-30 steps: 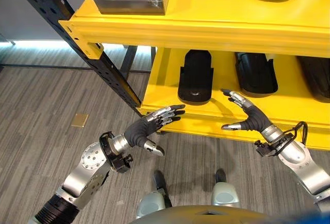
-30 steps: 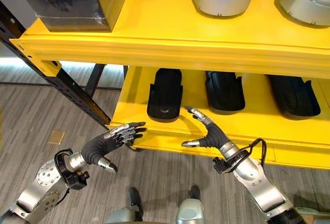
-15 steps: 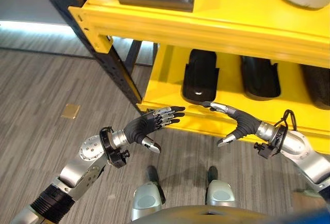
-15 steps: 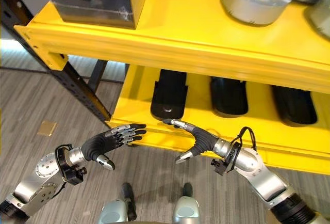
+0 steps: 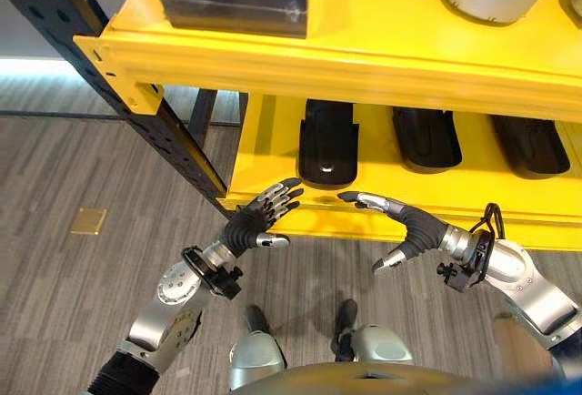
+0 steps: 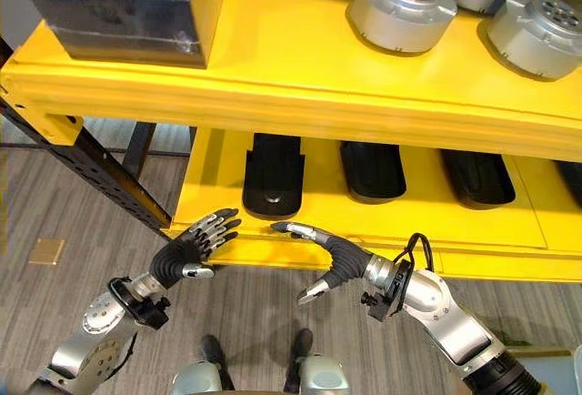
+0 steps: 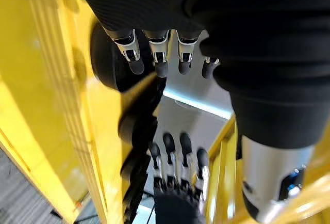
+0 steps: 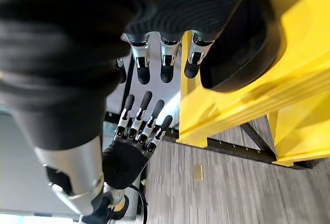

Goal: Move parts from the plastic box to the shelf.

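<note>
Both hands hover empty in front of the lip of the yellow shelf's lower level. My left hand is open, its fingers spread and pointing up at the shelf edge. My right hand is open too, palm turned towards the left hand and fingers reaching left. A long black part lies on the lower level just behind and between the hands. The left wrist view has this black part past my left fingers. In the right wrist view the left hand faces my right fingers.
Three more black parts lie to the right on the lower level. Silver round parts and a dark box stand on the upper level. A black upright post slants down at left. Grey floor lies below.
My right hand has come back from the lower shelf and turned its palm to the left. My left hand has tilted its fingers upward. The camera has shifted.
</note>
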{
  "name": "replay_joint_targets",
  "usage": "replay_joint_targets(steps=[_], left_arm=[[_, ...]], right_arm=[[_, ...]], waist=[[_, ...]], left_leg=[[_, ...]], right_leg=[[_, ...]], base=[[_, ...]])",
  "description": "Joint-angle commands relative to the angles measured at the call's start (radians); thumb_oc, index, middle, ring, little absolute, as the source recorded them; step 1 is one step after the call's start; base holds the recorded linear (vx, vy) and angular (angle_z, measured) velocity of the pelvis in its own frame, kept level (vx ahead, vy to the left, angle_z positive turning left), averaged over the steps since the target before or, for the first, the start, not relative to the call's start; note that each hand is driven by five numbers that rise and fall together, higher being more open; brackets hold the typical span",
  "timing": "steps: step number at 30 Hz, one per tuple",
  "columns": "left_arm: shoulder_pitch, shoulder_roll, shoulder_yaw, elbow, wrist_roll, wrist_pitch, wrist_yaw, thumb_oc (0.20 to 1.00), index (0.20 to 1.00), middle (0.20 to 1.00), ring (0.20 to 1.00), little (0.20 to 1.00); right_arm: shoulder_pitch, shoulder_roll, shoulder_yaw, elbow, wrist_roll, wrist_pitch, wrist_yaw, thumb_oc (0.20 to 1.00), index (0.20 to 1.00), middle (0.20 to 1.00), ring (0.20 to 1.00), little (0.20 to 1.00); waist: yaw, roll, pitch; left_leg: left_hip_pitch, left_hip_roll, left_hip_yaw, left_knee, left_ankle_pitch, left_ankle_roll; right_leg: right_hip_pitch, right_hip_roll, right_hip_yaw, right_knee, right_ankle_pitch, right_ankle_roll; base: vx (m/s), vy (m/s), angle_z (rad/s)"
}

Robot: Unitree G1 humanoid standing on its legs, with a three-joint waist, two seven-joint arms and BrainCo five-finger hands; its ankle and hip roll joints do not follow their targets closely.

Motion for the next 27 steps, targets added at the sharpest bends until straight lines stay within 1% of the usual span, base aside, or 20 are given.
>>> replay_joint_targets(steps=[1,2,3,5,6,7,8,10,11,12,13,14,15,16,18,19,20,25,26,27], left_arm=[[-0.027,0.003,-0.01,-0.018,-0.017,-0.078,0.037,1.0,1.0,1.0,1.0,1.0],[-0.032,-0.001,-0.017,-0.017,-0.018,-0.081,0.052,1.0,1.0,1.0,1.0,1.0],[-0.033,-0.001,-0.018,-0.017,-0.016,-0.082,0.056,1.0,1.0,1.0,1.0,1.0],[-0.038,-0.003,-0.021,-0.018,-0.015,-0.083,0.071,1.0,1.0,1.0,1.0,1.0],[-0.039,-0.004,-0.022,-0.016,-0.023,-0.093,0.068,1.0,1.0,1.0,1.0,1.0],[-0.04,-0.014,-0.023,-0.022,-0.061,-0.113,0.06,1.0,1.0,1.0,1.0,1.0],[-0.039,-0.029,-0.02,-0.023,-0.064,-0.118,0.062,1.0,1.0,1.0,1.0,1.0],[-0.036,-0.041,-0.017,-0.032,-0.046,-0.115,0.062,1.0,1.0,1.0,1.0,1.0],[-0.032,-0.044,-0.016,-0.035,-0.039,-0.113,0.059,1.0,1.0,1.0,1.0,1.0],[-0.031,-0.045,-0.015,-0.035,-0.034,-0.112,0.059,1.0,1.0,1.0,1.0,1.0],[-0.034,-0.045,-0.009,-0.034,-0.027,-0.109,0.06,1.0,1.0,1.0,1.0,1.0],[-0.041,-0.042,-0.01,-0.028,-0.019,-0.107,0.062,1.0,1.0,1.0,1.0,1.0],[-0.049,-0.039,-0.014,-0.023,-0.017,-0.108,0.067,1.0,1.0,1.0,1.0,1.0],[-0.06,-0.035,-0.02,-0.014,-0.021,-0.105,0.067,1.0,1.0,1.0,1.0,1.0],[-0.068,-0.032,-0.024,0.0,-0.026,-0.104,0.059,1.0,1.0,1.0,1.0,1.0],[-0.072,-0.029,-0.026,0.003,-0.024,-0.107,0.06,1.0,1.0,1.0,1.0,1.0],[-0.071,-0.022,-0.03,0.011,-0.039,-0.116,0.077,1.0,1.0,1.0,1.0,1.0],[-0.07,-0.022,-0.03,0.011,-0.04,-0.117,0.079,1.0,1.0,1.0,1.0,1.0],[-0.064,-0.016,-0.032,0.002,-0.041,-0.116,0.094,1.0,1.0,1.0,1.0,1.0],[-0.059,-0.011,-0.033,0.0,-0.042,-0.12,0.094,1.0,1.0,1.0,1.0,1.0]], right_arm=[[-0.008,0.004,0.021,-0.033,-0.036,-0.059,-0.022,1.0,1.0,1.0,1.0,1.0],[-0.015,0.005,0.037,-0.022,-0.098,-0.081,-0.053,1.0,1.0,1.0,1.0,1.0],[-0.019,0.004,0.042,-0.018,-0.111,-0.085,-0.063,1.0,1.0,1.0,1.0,1.0],[-0.036,0.003,0.057,-0.004,-0.145,-0.099,-0.087,1.0,1.0,1.0,1.0,1.0],[-0.058,0.007,0.075,0.015,-0.205,-0.114,-0.123,1.0,1.0,1.0,1.0,1.0],[-0.093,0.008,0.101,0.045,-0.248,-0.116,-0.135,1.0,1.0,1.0,1.0,1.0],[-0.113,0.009,0.121,0.062,-0.275,-0.112,-0.14,1.0,1.0,1.0,1.0,1.0],[-0.121,0.01,0.133,0.065,-0.258,-0.08,-0.145,1.0,1.0,1.0,1.0,1.0],[-0.118,0.01,0.132,0.068,-0.254,-0.074,-0.154,1.0,1.0,1.0,1.0,1.0],[-0.116,0.006,0.127,0.069,-0.248,-0.077,-0.152,1.0,1.0,1.0,1.0,1.0],[-0.114,0.002,0.122,0.077,-0.234,-0.082,-0.147,1.0,1.0,1.0,1.0,1.0],[-0.115,-0.004,0.121,0.083,-0.226,-0.081,-0.154,1.0,1.0,1.0,1.0,1.0],[-0.118,-0.008,0.122,0.088,-0.224,-0.081,-0.161,1.0,1.0,1.0,1.0,1.0],[-0.117,-0.011,0.121,0.094,-0.221,-0.079,-0.165,1.0,1.0,1.0,1.0,1.0],[-0.1,-0.005,0.113,0.101,-0.231,-0.077,-0.172,1.0,1.0,1.0,1.0,1.0],[-0.095,-0.001,0.11,0.106,-0.239,-0.078,-0.174,1.0,1.0,1.0,1.0,1.0],[-0.089,0.006,0.111,0.116,-0.235,-0.079,-0.162,1.0,1.0,1.0,1.0,1.0],[-0.089,0.007,0.111,0.116,-0.235,-0.079,-0.163,1.0,1.0,1.0,1.0,1.0],[-0.094,0.015,0.128,0.12,-0.27,-0.071,-0.172,1.0,1.0,1.0,1.0,1.0],[-0.107,0.018,0.143,0.125,-0.274,-0.066,-0.185,1.0,1.0,1.0,1.0,1.0]], waist=[[-0.01,-0.035,-0.033],[-0.012,-0.03,-0.034],[-0.012,-0.029,-0.034],[-0.014,-0.025,-0.033],[-0.012,-0.023,-0.033],[0.004,-0.028,-0.022],[0.008,-0.031,-0.021],[0.007,-0.031,-0.025],[0.006,-0.031,-0.028],[0.003,-0.03,-0.03],[0.001,-0.026,-0.034],[-0.004,-0.022,-0.037],[-0.01,-0.017,-0.04],[-0.021,-0.01,-0.044],[-0.039,-0.003,-0.052],[-0.043,-0.003,-0.055],[-0.047,-0.002,-0.059],[-0.046,-0.003,-0.059],[-0.031,-0.007,-0.056],[-0.02,-0.011,-0.049]], left_leg=[[-0.026,-0.05,-0.014,-0.009,0.001,0.004],[-0.03,-0.047,-0.01,0.002,-0.003,0.003],[-0.032,-0.046,-0.009,0.008,-0.005,0.003],[-0.034,-0.052,0.005,0.04,-0.028,0.012],[-0.048,-0.059,0.008,0.097,-0.062,0.024],[-0.087,-0.058,-0.044,0.2,-0.105,0.031],[-0.085,-0.03,-0.064,0.223,-0.108,0.024],[-0.075,0.029,-0.099,0.229,-0.053,-0.004],[-0.071,0.062,-0.128,0.235,-0.016,-0.021],[-0.065,0.077,-0.147,0.233,0.0,-0.027],[-0.062,0.085,-0.156,0.212,0.021,-0.018],[-0.048,0.088,-0.158,0.194,0.02,-0.02],[-0.035,0.089,-0.15,0.176,0.016,-0.021],[-0.007,0.083,-0.124,0.138,-0.001,-0.018],[0.022,0.071,-0.097,0.104,-0.021,-0.016],[0.029,0.061,-0.091,0.096,-0.031,-0.012],[0.046,0.044,-0.079,0.075,-0.044,-0.01],[0.048,0.043,-0.079,0.073,-0.044,-0.01],[0.045,0.029,-0.086,0.054,-0.043,-0.006],[0.039,0.022,-0.093,0.045,-0.039,-0.004]], right_leg=[[0.006,0.006,0.066,0.073,-0.054,0.053],[0.014,0.009,0.063,0.066,-0.058,0.045],[0.015,0.009,0.062,0.066,-0.059,0.043],[0.016,0.009,0.053,0.071,-0.066,0.036],[0.014,0.009,0.049,0.082,-0.075,0.025],[0.01,0.002,0.076,0.112,-0.083,0.015],[0.009,-0.002,0.086,0.127,-0.09,0.009],[0.008,-0.003,0.1,0.148,-0.105,-0.002],[0.004,-0.007,0.113,0.163,-0.114,-0.006],[0.0,-0.011,0.123,0.171,-0.119,-0.007],[-0.017,-0.018,0.133,0.177,-0.104,-0.008],[-0.021,-0.024,0.141,0.181,-0.105,-0.003],[-0.023,-0.029,0.144,0.182,-0.103,0.002],[-0.025,-0.039,0.146,0.185,-0.099,0.012],[-0.021,-0.053,0.146,0.177,-0.085,0.029],[-0.018,-0.059,0.15,0.167,-0.074,0.037],[-0.011,-0.068,0.149,0.144,-0.054,0.055],[-0.01,-0.069,0.149,0.143,-0.053,0.056],[-0.008,-0.079,0.144,0.12,-0.039,0.072],[-0.01,-0.084,0.138,0.112,-0.033,0.08]], base=[[-0.05,-0.217,-0.17],[-0.05,-0.181,-0.2],[-0.06,-0.167,-0.17],[-0.06,-0.115,-0.07],[-0.07,-0.11,-0.09],[-0.05,-0.064,-0.4],[0.0,0.022,-0.49],[0.06,0.124,-0.44],[0.07,0.179,-0.39],[0.03,0.245,-0.4],[0.02,0.235,-0.42],[0.02,0.251,-0.32],[0.08,0.273,-0.31],[0.09,0.283,-0.23],[0.1,0.281,-0.02],[0.12,0.325,0.16],[0.09,0.244,0.13],[0.02,0.062,0.07],[0.03,0.165,-0.02],[0.02,0.171,-0.03]])
